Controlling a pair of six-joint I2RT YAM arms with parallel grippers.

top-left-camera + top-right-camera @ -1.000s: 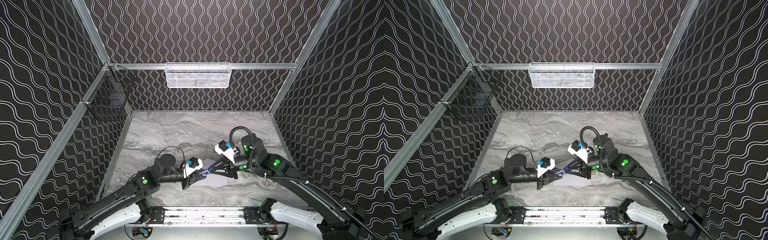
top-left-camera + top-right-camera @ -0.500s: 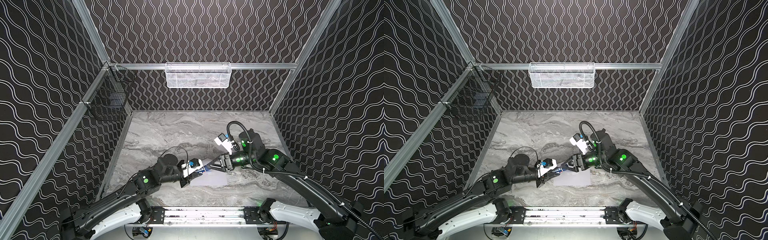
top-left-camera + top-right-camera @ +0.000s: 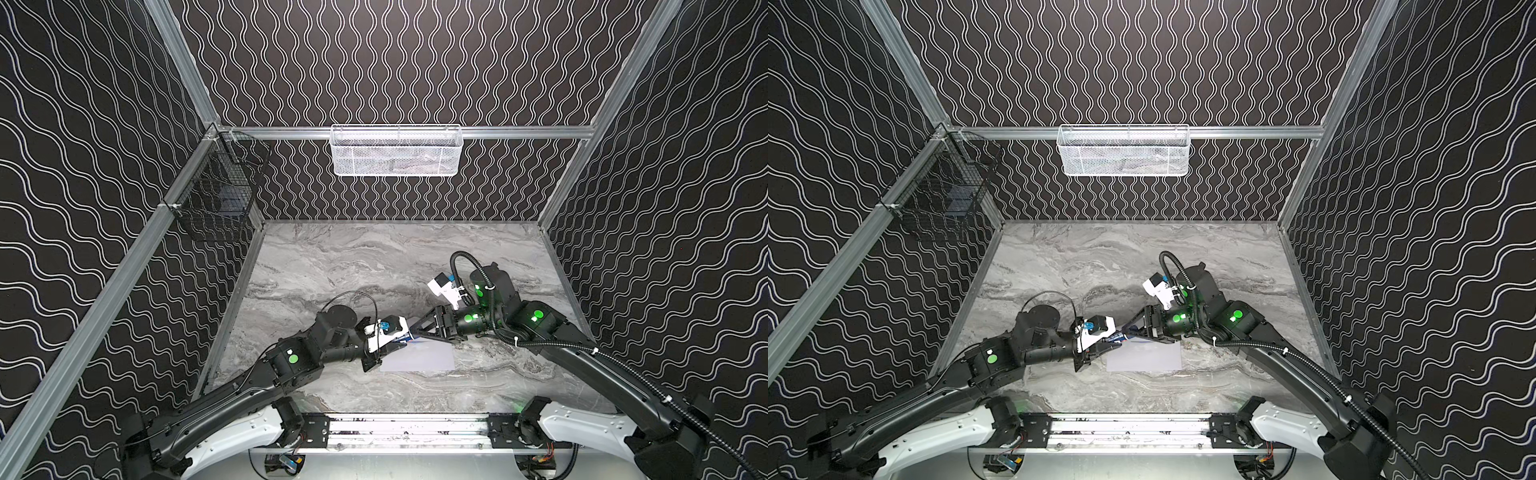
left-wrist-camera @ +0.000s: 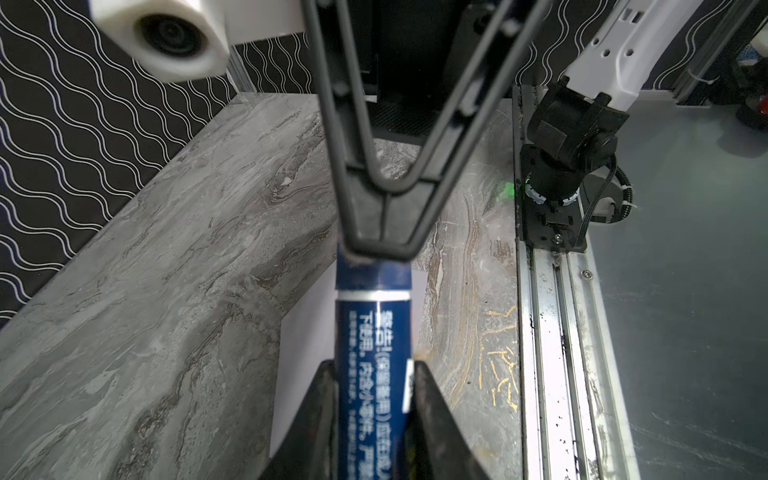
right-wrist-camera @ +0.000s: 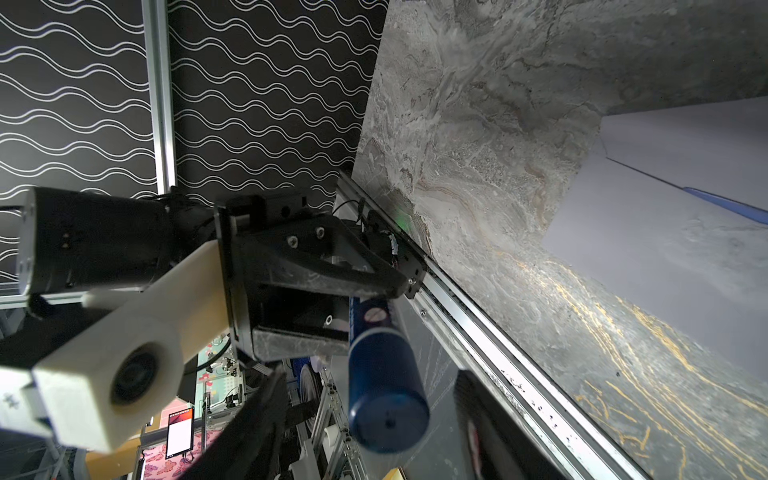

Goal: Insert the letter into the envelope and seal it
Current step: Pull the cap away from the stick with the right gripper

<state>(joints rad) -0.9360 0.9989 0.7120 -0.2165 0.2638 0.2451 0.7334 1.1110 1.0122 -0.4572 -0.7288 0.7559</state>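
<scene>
Two grippers meet tip to tip: left gripper (image 4: 372, 370) clamps the glue stick (image 4: 372, 324), free end pointing into the right gripper (image 3: 412, 332), jaws parted, above the envelope (image 3: 419, 359).

My left gripper (image 4: 374, 368) clamps the glue stick (image 4: 372, 316), pointing toward 3 o'clock; right gripper (image 3: 412, 334) faces 9 o'clock, jaws apart.

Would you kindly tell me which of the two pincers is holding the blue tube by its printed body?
The left pincer: it clamps the blue tube around its printed body, whereas the right pincer only meets the tube's far end.
</scene>
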